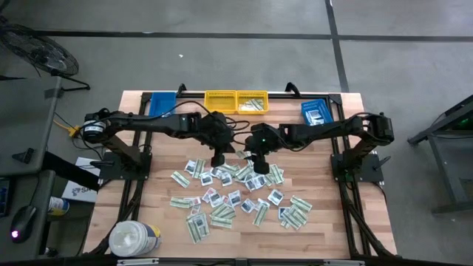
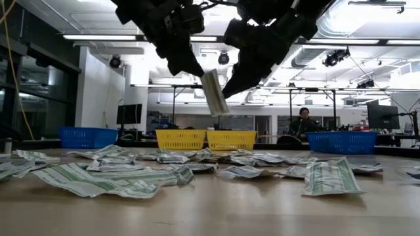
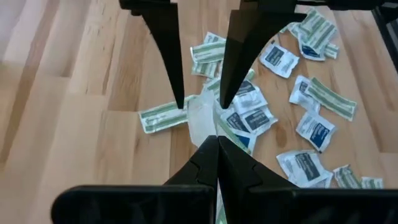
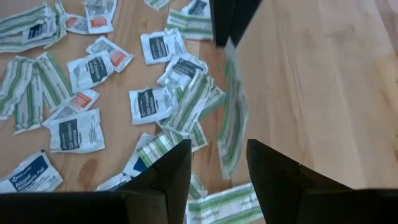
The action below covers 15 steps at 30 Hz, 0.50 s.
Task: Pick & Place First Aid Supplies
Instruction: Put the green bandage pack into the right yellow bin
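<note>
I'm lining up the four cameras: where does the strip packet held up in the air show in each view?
High view: hidden under the grippers at table centre.
Low view: held strip packet, hanging from the left gripper.
Left wrist view: at its own closed fingertips.
Right wrist view: hanging mid-picture.
Shared landmark: yellow bins.

Counted: two yellow plastic bins [image 1: 236, 103], two blue plastic bins [image 1: 162, 103], one white round tub [image 1: 133, 238], dozens of flat paper packets [image 1: 222, 216].
</note>
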Available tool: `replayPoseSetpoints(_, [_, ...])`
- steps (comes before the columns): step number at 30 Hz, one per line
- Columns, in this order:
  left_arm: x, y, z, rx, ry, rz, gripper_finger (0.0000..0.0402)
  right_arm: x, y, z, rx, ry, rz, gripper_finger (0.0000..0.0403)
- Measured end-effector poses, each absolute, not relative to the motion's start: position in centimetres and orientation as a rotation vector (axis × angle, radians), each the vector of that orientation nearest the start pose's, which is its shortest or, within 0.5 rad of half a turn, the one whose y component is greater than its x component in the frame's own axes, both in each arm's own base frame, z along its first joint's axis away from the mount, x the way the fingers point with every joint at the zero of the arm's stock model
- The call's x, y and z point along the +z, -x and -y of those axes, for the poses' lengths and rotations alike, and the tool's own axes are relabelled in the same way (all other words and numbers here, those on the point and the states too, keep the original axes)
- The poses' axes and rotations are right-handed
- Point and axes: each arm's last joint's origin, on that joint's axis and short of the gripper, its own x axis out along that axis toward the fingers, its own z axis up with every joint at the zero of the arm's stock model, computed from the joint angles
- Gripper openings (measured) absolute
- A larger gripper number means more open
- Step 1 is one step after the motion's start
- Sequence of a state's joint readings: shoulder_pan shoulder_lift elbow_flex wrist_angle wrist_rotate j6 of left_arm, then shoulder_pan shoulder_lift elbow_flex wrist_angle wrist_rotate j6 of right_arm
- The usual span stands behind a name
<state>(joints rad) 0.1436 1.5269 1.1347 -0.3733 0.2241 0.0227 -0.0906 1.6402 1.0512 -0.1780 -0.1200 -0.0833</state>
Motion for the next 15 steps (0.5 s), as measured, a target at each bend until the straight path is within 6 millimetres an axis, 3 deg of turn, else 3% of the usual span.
replayPoseSetpoints(8, [27.5,-32.9,-4.1,-0.093,0.082,-0.704,0.0000,21.4,-34.4,2.8,0.068,0.020,-0.749,0.0135])
replayPoseSetpoints(11, [27.7,-32.9,-4.1,-0.093,0.081,-0.705,0.0000,21.4,-34.4,2.9,0.039,0.031,-0.757,0.0099])
replayPoseSetpoints(15, [27.7,-32.9,-4.1,-0.093,0.080,-0.702,0.0000,21.3,-34.3,3.0,0.009,0.042,-0.778,0.0021])
